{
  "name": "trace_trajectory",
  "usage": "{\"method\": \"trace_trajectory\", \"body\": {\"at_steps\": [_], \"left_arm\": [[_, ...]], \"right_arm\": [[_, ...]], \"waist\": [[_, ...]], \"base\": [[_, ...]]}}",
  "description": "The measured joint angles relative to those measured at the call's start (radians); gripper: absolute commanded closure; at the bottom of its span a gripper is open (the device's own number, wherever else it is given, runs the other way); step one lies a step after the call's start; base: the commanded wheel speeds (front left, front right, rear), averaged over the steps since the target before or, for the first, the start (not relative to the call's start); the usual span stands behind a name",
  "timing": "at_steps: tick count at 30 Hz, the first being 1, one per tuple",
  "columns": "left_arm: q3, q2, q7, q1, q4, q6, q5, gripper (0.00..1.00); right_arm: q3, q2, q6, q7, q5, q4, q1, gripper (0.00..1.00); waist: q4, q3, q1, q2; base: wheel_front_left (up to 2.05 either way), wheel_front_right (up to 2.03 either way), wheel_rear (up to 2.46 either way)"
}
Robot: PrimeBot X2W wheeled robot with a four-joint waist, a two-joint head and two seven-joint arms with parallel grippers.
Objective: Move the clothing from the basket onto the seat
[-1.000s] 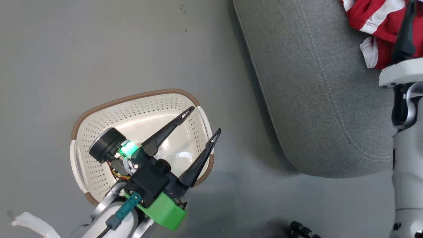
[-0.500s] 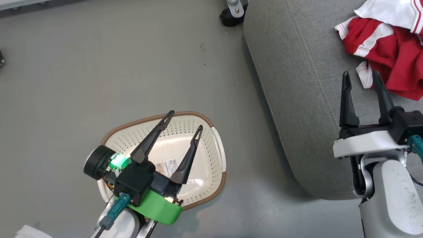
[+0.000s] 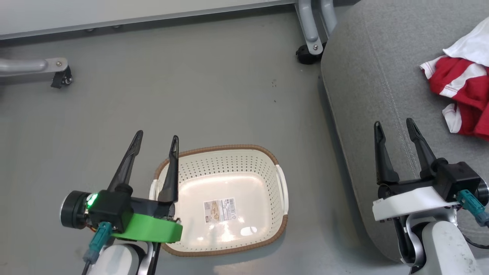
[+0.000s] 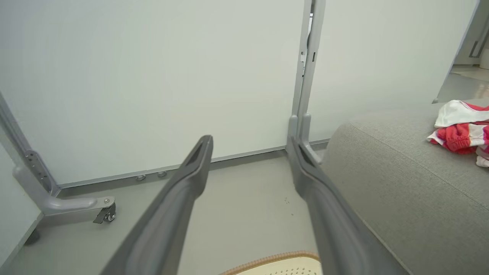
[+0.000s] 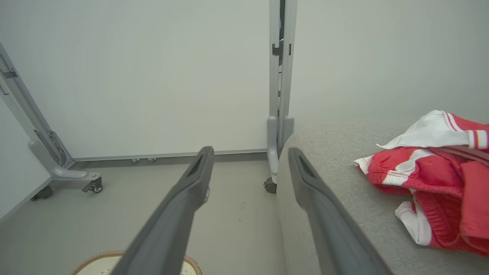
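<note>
Grey floor (image 3: pixel 191 95) fills the left and centre of the head view, and the seat (image 3: pixel 366 95) sweeps down the right side, a big grey cushion with stitched seams. Bottom centre, the basket (image 3: pixel 229 162) sits on the floor just off the cushion's edge. It's bare inside, with nothing but the label sticker (image 3: pixel 220 209) on its base.

The clothing (image 3: pixel 464 88) is up on the seat at the upper right of the frame. It's a red-and-white heap that runs off the right edge, so I can't quite say how many pieces lie there.

The left pincer (image 3: pixel 157 134) is at lower left by the basket's left rim, fingers apart, nothing between them. The right pincer (image 3: pixel 393 122) is at lower right over the cushion's near edge, short of the heap, fingers likewise spread and holding nothing.

My read is that the transfer looks done and this is the wrap-up step, with both arms free. The next move calls for little: a last check that nothing hides in the basket, which looks plain enough from here. After that, both arms should keep clear of the heap and the basket rim as they settle to rest.
</note>
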Motion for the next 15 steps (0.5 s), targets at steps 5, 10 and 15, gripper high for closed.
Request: {"method": "trace_trajectory", "body": {"at_steps": [5, 10, 15], "left_arm": [[0.084, -0.022, -0.002, 0.029, -0.001, 0.005, -0.006, 0.0], [0.169, -0.043, -0.003, 0.089, 0.009, -0.009, -0.001, 0.0], [0.226, -0.067, -0.003, 0.151, 0.028, -0.045, 0.018, 0.0]], "right_arm": [[0.008, 0.0, 0.0, 0.015, 0.002, -0.014, 0.031, 0.0], [0.009, 0.0, 0.0, 0.031, 0.001, -0.03, 0.073, 0.0], [0.012, 0.0, 0.0, 0.055, -0.006, -0.05, 0.119, 0.0]], "waist": [[0.042, -0.027, 0.0, 0.0], [0.068, -0.065, 0.0, 0.0], [0.08, -0.107, 0.0, 0.0]], "base": [[0.0, 0.0, 0.0], [0.0, 0.0, 0.0], [0.0, 0.0, 0.0]]}}
